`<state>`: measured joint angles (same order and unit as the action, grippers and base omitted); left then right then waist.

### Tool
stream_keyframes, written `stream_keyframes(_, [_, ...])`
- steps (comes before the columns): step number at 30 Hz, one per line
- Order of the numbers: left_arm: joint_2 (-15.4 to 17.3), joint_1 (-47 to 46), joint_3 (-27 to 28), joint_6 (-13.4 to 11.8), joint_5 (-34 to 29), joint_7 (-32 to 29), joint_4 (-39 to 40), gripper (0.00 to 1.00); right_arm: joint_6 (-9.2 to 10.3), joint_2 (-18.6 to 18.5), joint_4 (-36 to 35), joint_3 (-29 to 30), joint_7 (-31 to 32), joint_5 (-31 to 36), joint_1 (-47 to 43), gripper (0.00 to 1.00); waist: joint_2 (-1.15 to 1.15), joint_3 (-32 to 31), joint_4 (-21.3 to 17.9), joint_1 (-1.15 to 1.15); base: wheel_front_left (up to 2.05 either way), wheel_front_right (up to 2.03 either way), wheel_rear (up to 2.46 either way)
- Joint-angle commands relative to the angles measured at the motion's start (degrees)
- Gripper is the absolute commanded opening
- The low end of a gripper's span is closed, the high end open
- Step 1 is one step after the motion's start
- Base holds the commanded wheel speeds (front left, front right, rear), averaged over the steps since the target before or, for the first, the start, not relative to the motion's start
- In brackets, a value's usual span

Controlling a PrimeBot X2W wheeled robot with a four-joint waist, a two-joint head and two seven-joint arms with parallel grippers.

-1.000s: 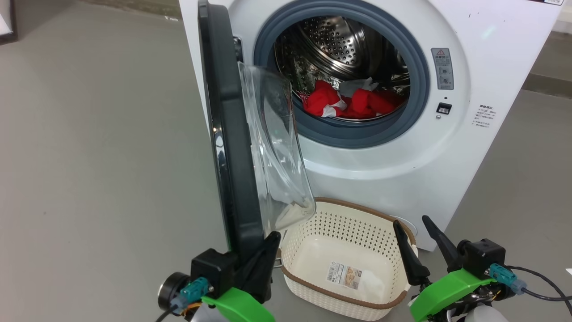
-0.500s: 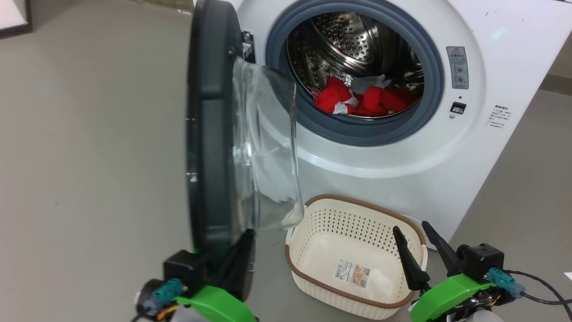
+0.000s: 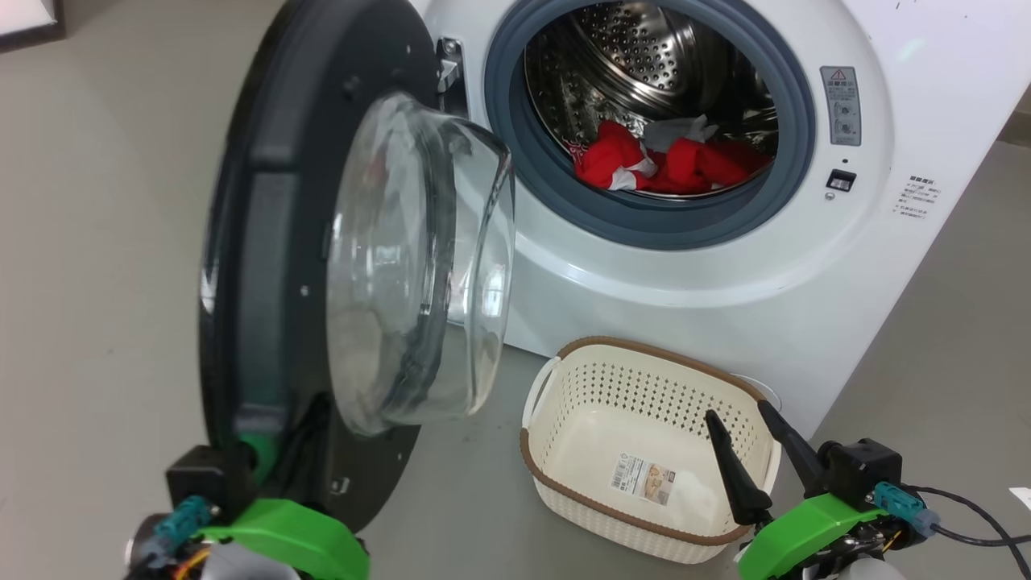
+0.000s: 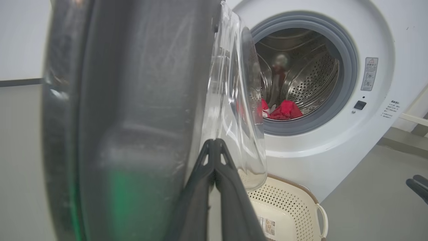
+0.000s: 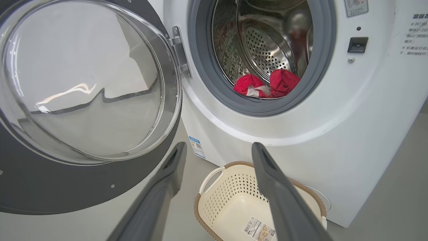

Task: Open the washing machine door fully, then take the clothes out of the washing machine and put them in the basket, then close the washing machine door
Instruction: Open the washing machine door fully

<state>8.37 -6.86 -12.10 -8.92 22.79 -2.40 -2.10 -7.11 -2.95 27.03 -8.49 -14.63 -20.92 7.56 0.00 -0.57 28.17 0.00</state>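
Note:
The washing machine (image 3: pixel 725 298) stands with its door (image 3: pixel 266 242) swung wide to the left, black rim and clear bowl window (image 3: pixel 411 266) turned toward me. The red and white clothes (image 3: pixel 668 165) lie at the bottom of the steel drum. In front of the machine, on the floor, sits the cream basket (image 3: pixel 644 348), holding nothing but a barcode sticker. My left gripper (image 4: pixel 214 142) is shut, its fingers lying against the door's inner side beside the window, low on the door. My right gripper (image 3: pixel 739 411) hovers open over the basket's right end, nothing between its fingers (image 5: pixel 267 174).
Grey floor (image 3: pixel 97 242) stretches to the left and behind the open door. A dark-framed panel (image 3: pixel 28 24) sits at the far upper left. A black cable (image 3: pixel 966 503) trails from my right wrist. The door hinge (image 5: pixel 179 50) joins the door to the machine front.
The door has swung much further open to the left, its inner face now toward me, and my left gripper went with it. The head view shifted too. My right gripper stays open by the basket.

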Motion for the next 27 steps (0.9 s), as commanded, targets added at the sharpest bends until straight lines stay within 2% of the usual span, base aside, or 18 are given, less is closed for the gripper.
stream_keyframes(1, [1.6, -1.1, 3.2, -1.0, 0.2, 0.7, 1.3, 0.00, -0.37, 0.1, -1.0, -1.4, -0.4, 0.6, 2.6, 1.00, 0.00, 0.1, 0.0, 0.00, 0.00, 0.00, 0.00])
stream_keyframes(13, [4.6, -2.1, 8.4, -2.8, 1.5, 2.1, -0.5, 0.00, -0.37, -0.3, -0.6, -1.5, -0.4, 1.3, 3.5, 1.00, 0.00, 1.4, 0.1, 0.00, 0.00, 0.00, 0.00])
stream_keyframes(27, [6.6, -4.8, 13.4, -2.8, 4.8, 4.4, -5.6, 0.00, -0.37, -1.6, -0.3, -2.8, -0.4, 1.5, 4.6, 1.00, 0.00, 3.3, 0.3, 0.00, 0.00, 0.00, 0.00])
